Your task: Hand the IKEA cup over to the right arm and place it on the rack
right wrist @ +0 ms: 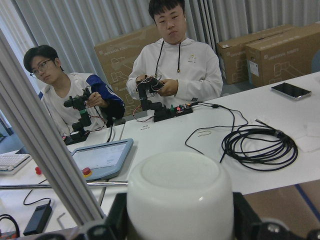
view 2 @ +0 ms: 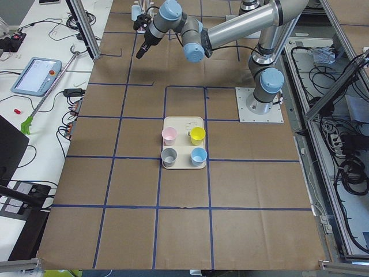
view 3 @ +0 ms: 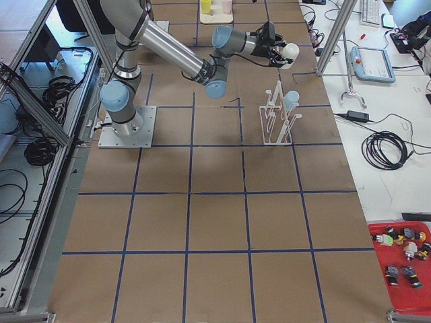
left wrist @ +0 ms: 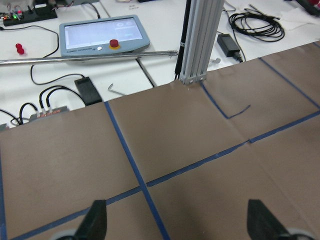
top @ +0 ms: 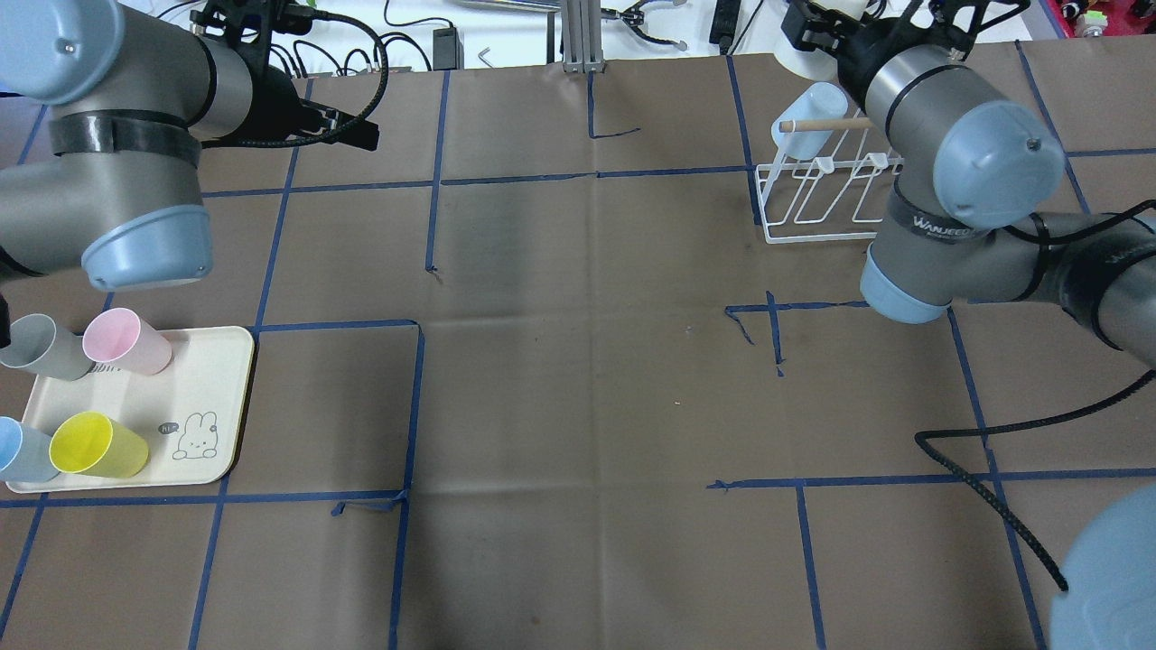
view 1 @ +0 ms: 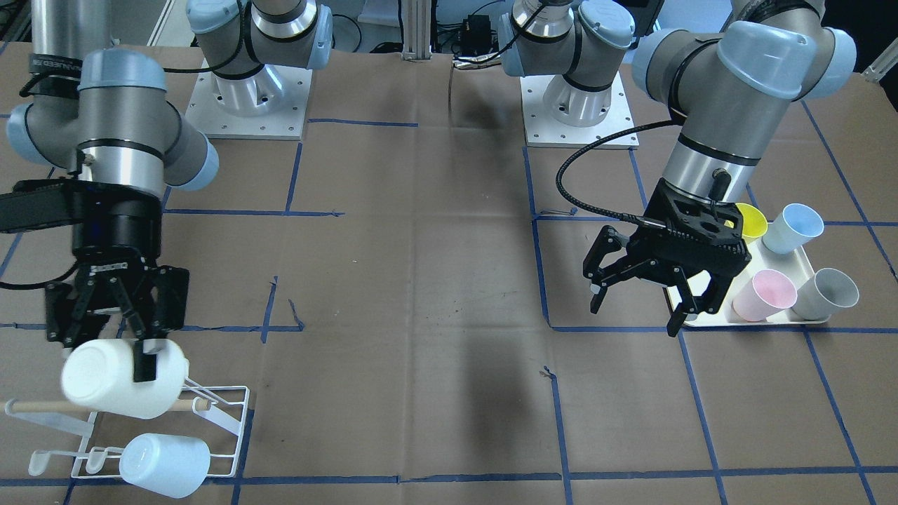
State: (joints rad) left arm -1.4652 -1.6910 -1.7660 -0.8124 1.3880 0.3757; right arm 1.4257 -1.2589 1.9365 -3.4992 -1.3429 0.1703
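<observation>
**Two grippers: right has the cup, left is empty**

Front view: right gripper [view 1: 116, 347] is clamped on the white cup [view 1: 105, 382], which lies on its side. The rack [view 1: 228, 421] sits just below the gripper. The cup overlaps the rack's dowel bar [view 1: 38, 405], but I can't tell whether they touch. A pale blue cup [view 1: 165, 463] hangs on the rack lower down. Left gripper [view 1: 635, 315] is spread wide with nothing in it, and the tray [view 1: 744, 320] with four cups is just beside it.

Overhead: right gripper is partly cut off by the picture's top edge.

Right side view: the white cup is held above the rack.

Left wrist: fingertips [left wrist: 95, 222] are wide apart, with only brown paper between them.

Right wrist: the white cup fills the gap between the fingers.
</observation>
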